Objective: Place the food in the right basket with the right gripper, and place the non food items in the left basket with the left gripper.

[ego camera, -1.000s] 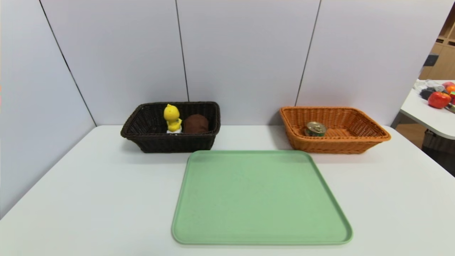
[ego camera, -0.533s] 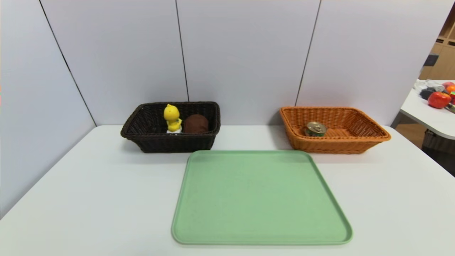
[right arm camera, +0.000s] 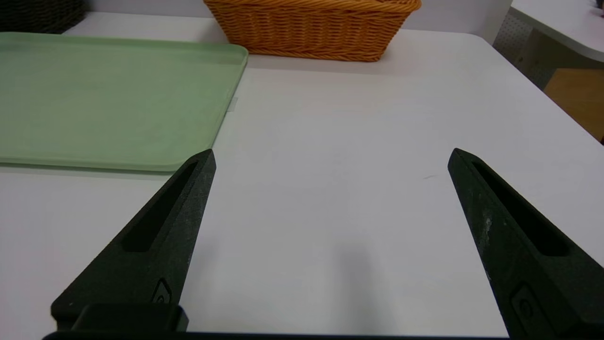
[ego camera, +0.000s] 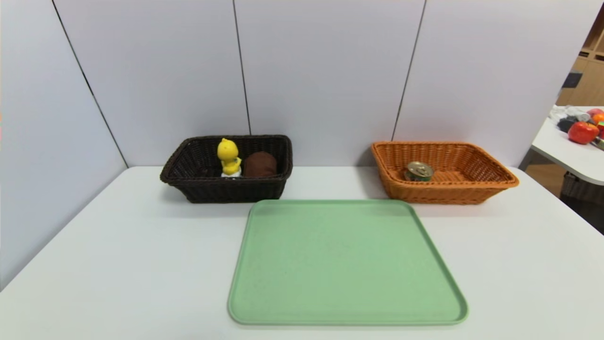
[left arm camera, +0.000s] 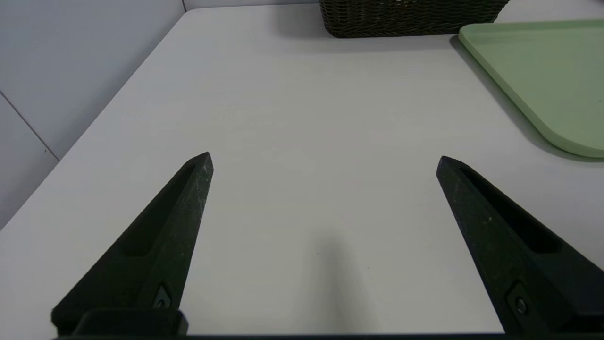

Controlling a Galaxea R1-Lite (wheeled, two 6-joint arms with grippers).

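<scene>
**Both grippers empty and spread wide; all items sit in the baskets**

Left gripper (left arm camera: pixel 323 160): seen only in its own wrist view. The two dark fingers (left arm camera: pixel 179 208) stand spread wide apart. Nothing lies between them and they touch nothing. They hang over bare white table (left arm camera: pixel 302 118), with the dark basket ahead and the green tray's corner off to the inner side.

Dark brown basket (ego camera: pixel 226 189): stands at the back left of the table, near the wall panels. Inside, the yellow duck toy (ego camera: pixel 228 156) stands upright on its white base. The rolled brown towel (ego camera: pixel 260 164) lies just beside it, on its right; whether the two touch cannot be told.

Green tray (ego camera: pixel 347 264): lies flat at the middle of the table, in front of and between the two baskets. Its surface is bare.

Orange basket (ego camera: pixel 443 191): stands at the back right, well apart from the dark one. The small tin can (ego camera: pixel 418 171) rests inside, toward the basket's left end, its gold lid tilted toward the camera.

Right gripper (right arm camera: pixel 330 156): seen only in its own wrist view. Its fingers (right arm camera: pixel 174 212) are likewise at a wide spread, holding and touching nothing, above bare table beside the tray's edge, with the orange basket ahead.

Side table (ego camera: pixel 566 151): at the far right edge, carrying red fruit-like objects.
</scene>
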